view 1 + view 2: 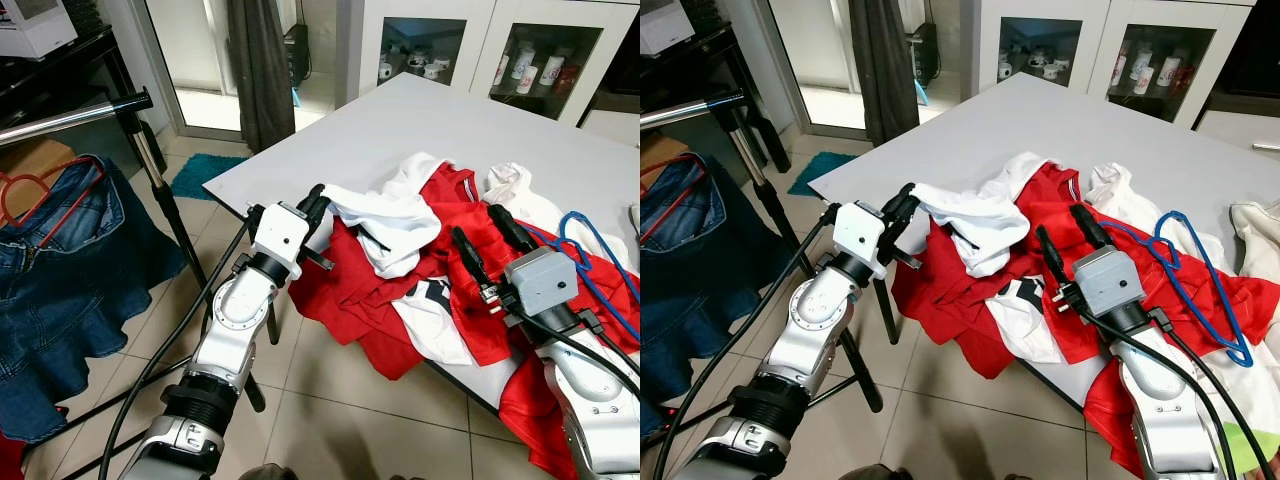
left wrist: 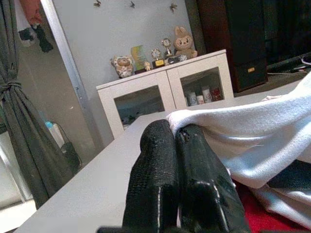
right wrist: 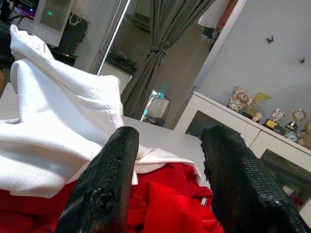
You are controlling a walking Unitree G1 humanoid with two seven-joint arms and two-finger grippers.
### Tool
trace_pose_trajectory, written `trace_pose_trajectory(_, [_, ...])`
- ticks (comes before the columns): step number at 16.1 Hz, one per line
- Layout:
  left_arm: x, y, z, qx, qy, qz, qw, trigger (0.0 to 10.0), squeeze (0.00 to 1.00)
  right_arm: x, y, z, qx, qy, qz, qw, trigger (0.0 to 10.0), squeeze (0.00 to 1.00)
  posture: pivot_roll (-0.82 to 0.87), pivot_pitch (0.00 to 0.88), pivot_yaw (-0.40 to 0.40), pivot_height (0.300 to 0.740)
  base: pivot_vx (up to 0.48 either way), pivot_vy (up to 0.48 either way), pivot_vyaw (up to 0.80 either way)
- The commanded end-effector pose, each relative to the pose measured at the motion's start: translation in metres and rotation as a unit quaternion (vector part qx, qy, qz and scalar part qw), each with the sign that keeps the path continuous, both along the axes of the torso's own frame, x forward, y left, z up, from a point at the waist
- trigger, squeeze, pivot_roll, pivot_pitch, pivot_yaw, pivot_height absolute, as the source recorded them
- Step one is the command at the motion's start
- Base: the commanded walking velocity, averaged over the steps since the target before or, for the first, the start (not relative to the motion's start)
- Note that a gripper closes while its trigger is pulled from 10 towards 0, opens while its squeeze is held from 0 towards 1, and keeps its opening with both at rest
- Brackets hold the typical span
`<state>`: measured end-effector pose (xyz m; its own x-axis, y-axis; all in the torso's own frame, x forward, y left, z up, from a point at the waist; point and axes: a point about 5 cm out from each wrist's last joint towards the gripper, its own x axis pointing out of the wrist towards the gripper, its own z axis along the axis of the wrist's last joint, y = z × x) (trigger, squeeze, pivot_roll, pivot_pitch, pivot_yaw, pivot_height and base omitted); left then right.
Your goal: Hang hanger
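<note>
Blue hanger lies beside right end effector.

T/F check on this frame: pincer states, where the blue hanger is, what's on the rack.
1. The left pincer is shut on the white cotton garment. True.
2. The right pincer is shut on the blue wire hanger. False: it is open over the red fabric heap; the hanger lies apart.
3. The blue wire hanger hangs on the metal rack bar. False: it lies on the clothes on the white table.
4. Blue denim jeans hang on a red hanger. True.
</note>
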<state>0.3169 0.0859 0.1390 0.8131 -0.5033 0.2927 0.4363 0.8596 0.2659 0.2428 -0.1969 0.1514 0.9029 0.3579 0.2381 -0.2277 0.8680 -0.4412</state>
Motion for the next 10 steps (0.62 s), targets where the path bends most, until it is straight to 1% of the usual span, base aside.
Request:
trace_pose_trajectory(1, [0.0000, -0.0003, 0.0023, -0.005, -0.007, -0.003, 1.000, 10.0, 0.00, -0.0011, 0.0022, 0.0003, 0.000, -0.008, 0.000, 1.000, 10.0, 0.00, 0.00, 0.000, 0.062, 0.740, 0.000, 0.000, 0.00])
trace_pose_trajectory(5, [-0.0027, -0.0001, 0.0025, -0.004, -0.008, -0.007, 1.000, 10.0, 0.00, 0.0011, 0.0059, -0.0011, 0.002, -0.005, 0.007, 1.000, 10.0, 0.00, 0.03, 0.002, 0.054, 0.740, 0.000, 0.000, 0.00])
trace_pose_trajectory(10, [-0.0047, 0.0039, 0.0025, -0.010, -0.011, 0.007, 1.000, 10.0, 0.00, 0.0077, 0.0094, -0.0021, 0.003, -0.004, 0.019, 1.000, 10.0, 0.00, 0.06, 0.000, 0.042, 0.740, 0.000, 0.000, 0.00])
